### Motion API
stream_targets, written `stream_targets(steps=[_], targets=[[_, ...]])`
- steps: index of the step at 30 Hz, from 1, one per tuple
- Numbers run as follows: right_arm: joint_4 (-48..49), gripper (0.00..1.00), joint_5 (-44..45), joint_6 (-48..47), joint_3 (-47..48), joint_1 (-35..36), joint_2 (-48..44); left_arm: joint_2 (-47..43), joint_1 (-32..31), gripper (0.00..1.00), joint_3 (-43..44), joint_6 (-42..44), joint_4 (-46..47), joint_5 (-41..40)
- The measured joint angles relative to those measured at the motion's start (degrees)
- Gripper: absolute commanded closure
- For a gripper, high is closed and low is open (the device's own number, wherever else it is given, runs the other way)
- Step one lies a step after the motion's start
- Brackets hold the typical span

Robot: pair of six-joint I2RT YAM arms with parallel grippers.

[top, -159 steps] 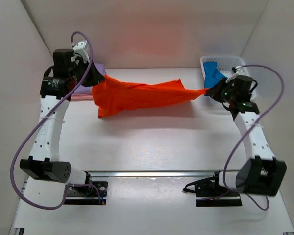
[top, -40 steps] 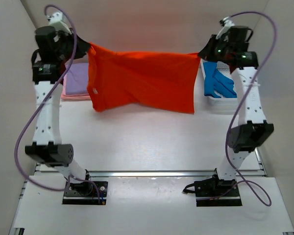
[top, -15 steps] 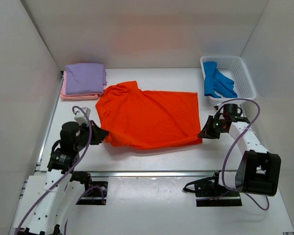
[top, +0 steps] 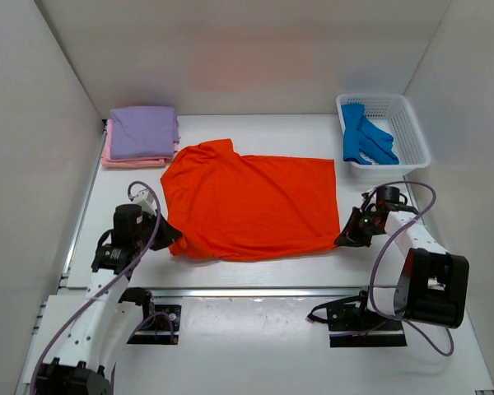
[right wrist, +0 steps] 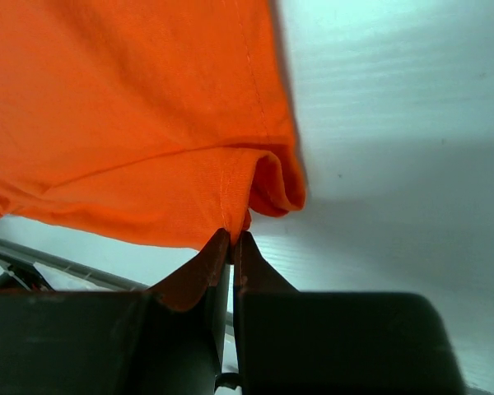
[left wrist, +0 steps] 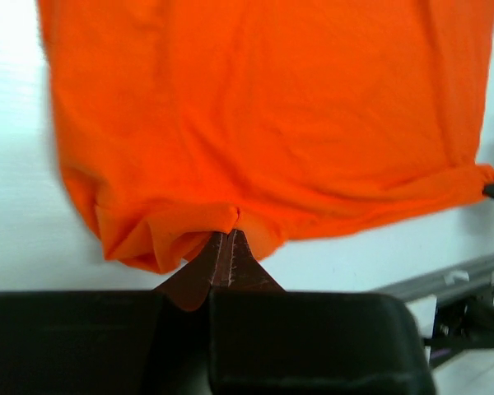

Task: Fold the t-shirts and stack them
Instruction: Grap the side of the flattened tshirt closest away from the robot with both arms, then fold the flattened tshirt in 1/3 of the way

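Seemingly mid-spreading, left hand [top: 170, 239] and right hand [top: 347, 239] each clench a corner of the bright orange-red cloth t-shirt [top: 251, 202]; folding it over likely follows.

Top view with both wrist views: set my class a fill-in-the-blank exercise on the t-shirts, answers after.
The orange t-shirt lies spread on the ____.
The left gripper and right gripper are each ____ on its near edge.
The lavender t-shirt sits folded on the ____ one.
The blue t-shirt lies in the white ____.
Missing words: table; shut; pink; basket.
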Motion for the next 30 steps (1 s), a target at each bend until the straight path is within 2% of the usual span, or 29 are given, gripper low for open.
stream_targets(steps=[9,17,19,20,21,25,26,27,30], targets=[[2.51,1.0,-0.92,0.2,8.02,0.61,8.5,16.65,4.55,1.0,10.23,2.14,8.07,-2.91],[4.2,1.0,-1.33,0.2,14.23,1.09,16.26,25.92,6.01,1.0,14.27,2.82,14.21,-3.13],[4.26,0.94,-1.38,0.2,15.15,1.33,17.51,28.35,6.32,1.0,14.86,3.04,15.21,-3.19],[4.28,0.87,-1.4,0.17,15.69,1.36,18.14,29.33,6.34,1.0,15.08,3.15,15.45,-3.26],[4.33,0.8,-1.42,0.0,16.5,1.36,18.99,30.29,6.38,0.95,15.28,3.21,15.69,-3.37],[4.66,0.7,-1.44,0.04,18.6,1.36,20.28,33.33,6.64,0.79,15.45,3.58,16.11,-4.37],[4.52,0.67,-1.18,0.09,19.54,1.38,20.57,33.83,6.75,0.7,15.45,3.72,16.15,-4.96],[4.46,0.66,-0.68,0.13,20.59,1.44,20.68,34.07,6.84,0.6,15.47,3.74,16.24,-5.49],[5.05,0.64,1.38,0.02,23.87,1.75,20.5,35.63,8.24,0.45,16.61,4.68,16.0,-6.86]])
